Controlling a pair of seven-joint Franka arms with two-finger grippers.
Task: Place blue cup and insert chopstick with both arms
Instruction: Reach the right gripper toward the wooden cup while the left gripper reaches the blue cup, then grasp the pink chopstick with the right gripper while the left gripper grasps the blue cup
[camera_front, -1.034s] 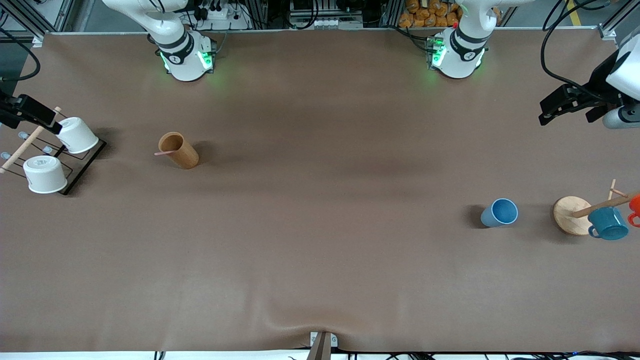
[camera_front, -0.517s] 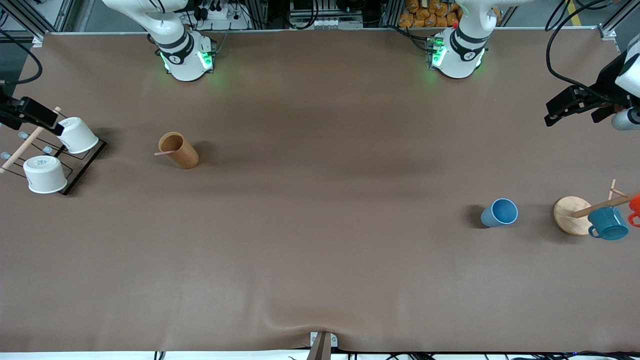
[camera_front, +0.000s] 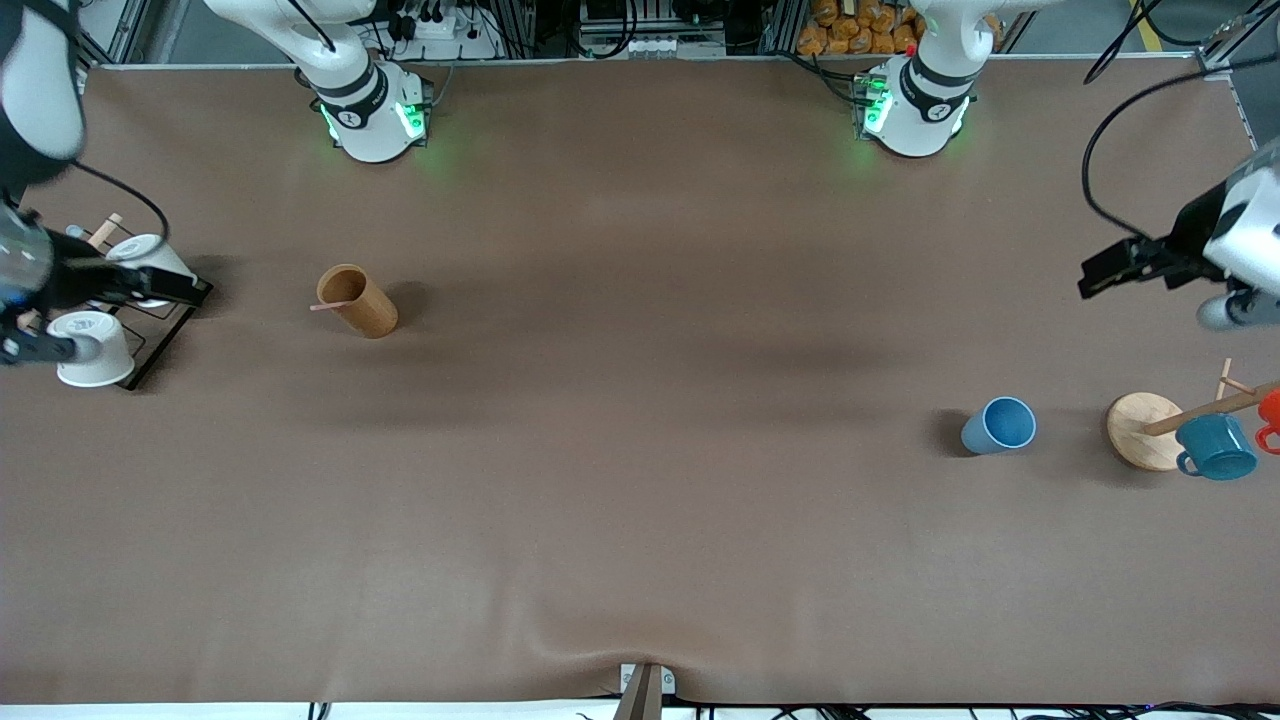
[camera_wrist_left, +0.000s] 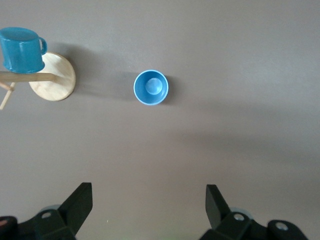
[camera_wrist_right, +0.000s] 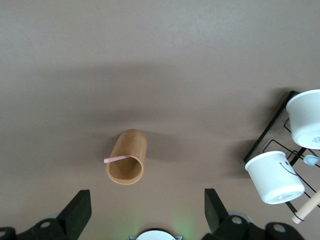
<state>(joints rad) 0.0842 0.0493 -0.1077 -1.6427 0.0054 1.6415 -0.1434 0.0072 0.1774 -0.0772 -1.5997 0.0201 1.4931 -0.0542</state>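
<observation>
My left gripper (camera_wrist_left: 147, 212) hangs in the air, jaws spread wide, holding nothing. The blue cup (camera_wrist_left: 151, 87) stands upright on the table (camera_front: 640, 450) ahead of it, near a round wooden rack base (camera_wrist_left: 52, 76) with a teal mug (camera_wrist_left: 21, 48). My right gripper (camera_wrist_right: 147, 212), also agape and empty, hovers by the brown wooden cup (camera_wrist_right: 127, 157); the chopstick (camera_wrist_right: 116, 159) sticks out of its mouth. White cups (camera_wrist_right: 274, 177) sit on a wire rack (camera_wrist_right: 267, 135) alongside.

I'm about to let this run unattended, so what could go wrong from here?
1. The chopstick is thin and only its tip sticks out of the brown wooden cup; the right gripper might tip that cup.
2. The blue cup stands beside the mug rack; the left gripper, fingers open, might bump the teal mug.
</observation>
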